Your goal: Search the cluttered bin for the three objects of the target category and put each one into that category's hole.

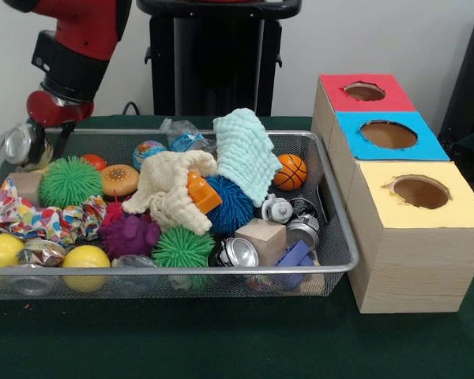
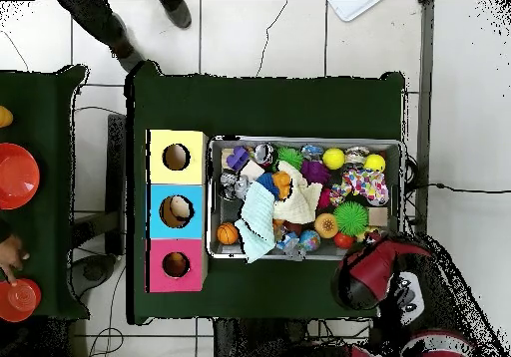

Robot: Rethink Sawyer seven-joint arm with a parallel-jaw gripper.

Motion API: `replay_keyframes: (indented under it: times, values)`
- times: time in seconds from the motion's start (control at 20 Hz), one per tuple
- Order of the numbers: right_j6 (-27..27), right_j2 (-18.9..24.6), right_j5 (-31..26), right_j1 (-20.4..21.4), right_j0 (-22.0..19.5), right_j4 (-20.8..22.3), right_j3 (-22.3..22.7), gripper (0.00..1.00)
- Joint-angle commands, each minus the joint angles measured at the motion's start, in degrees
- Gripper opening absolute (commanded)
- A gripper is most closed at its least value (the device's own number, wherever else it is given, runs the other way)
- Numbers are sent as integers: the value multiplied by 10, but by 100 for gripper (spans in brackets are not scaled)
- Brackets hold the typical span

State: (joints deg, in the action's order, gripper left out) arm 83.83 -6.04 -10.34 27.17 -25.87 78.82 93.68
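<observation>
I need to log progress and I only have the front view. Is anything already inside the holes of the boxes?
Observer: Yes. From overhead, the blue hole has a pale object lying in it. I cannot tell what it is. The yellow hole and red hole show only a dark interior.
Operator: Is anyone near the table?
Observer: A person's legs show on the floor across the table from the robot.

Green table (image 1: 221, 347), wire bin (image 1: 336, 260) w/ clutter, 3-hole box (image 1: 415, 260) beside.
</observation>
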Motion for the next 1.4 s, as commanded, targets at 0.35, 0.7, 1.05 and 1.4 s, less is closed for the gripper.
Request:
replay_keyframes:
  times: [0.35, 0.7, 1.05, 1.4]
  values:
    - [169, -74, 50, -103, 43, 8, -46, 100]
    - [146, -93, 77, -111, 48, -25, -41, 100]
    - [94, -47, 85, -79, 2, -57, 4, 100]
    - [3, 111, 22, -6, -146, -114, 95, 100]
